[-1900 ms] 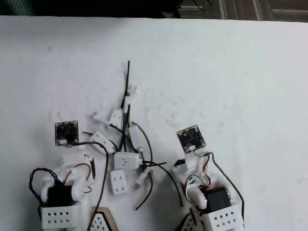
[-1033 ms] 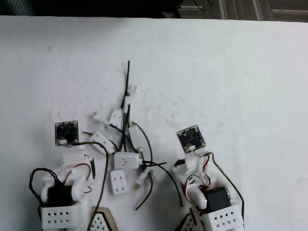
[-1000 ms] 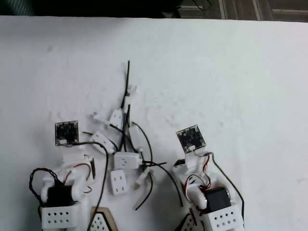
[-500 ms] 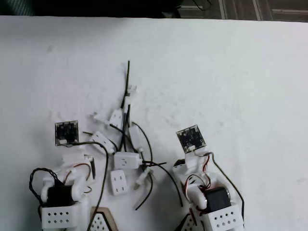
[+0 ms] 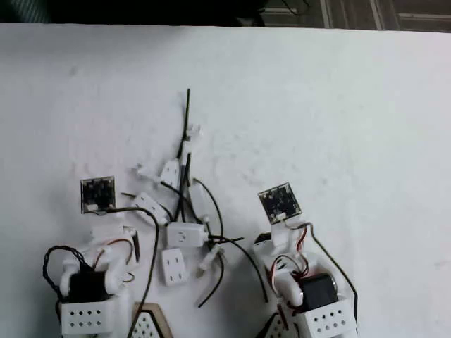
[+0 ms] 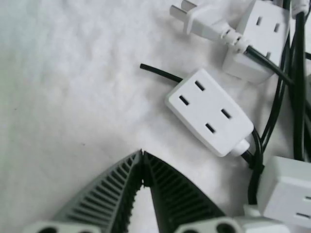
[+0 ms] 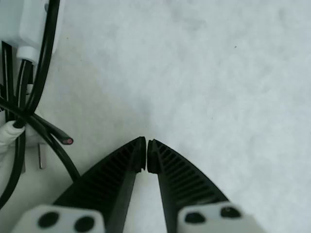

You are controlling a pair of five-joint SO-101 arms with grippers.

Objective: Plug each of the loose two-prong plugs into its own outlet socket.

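Left gripper [image 6: 142,156] is pinched shut on nothing, tips over the white worktop [image 5: 366,105], near a socket [image 6: 209,112] on its right. Right gripper [image 7: 146,148] is also closed and empty, beside a cut cord end [image 7: 68,141]. Both arms sit folded low at the near edge. The sockets, a loose plug [image 6: 199,18] with bare prongs and black cords lie tangled between the arms. The worktop runs wide right and to the far edge.

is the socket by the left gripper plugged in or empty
Empty: the socket shows four bare slots; the nearest plug lies apart, prongs free.
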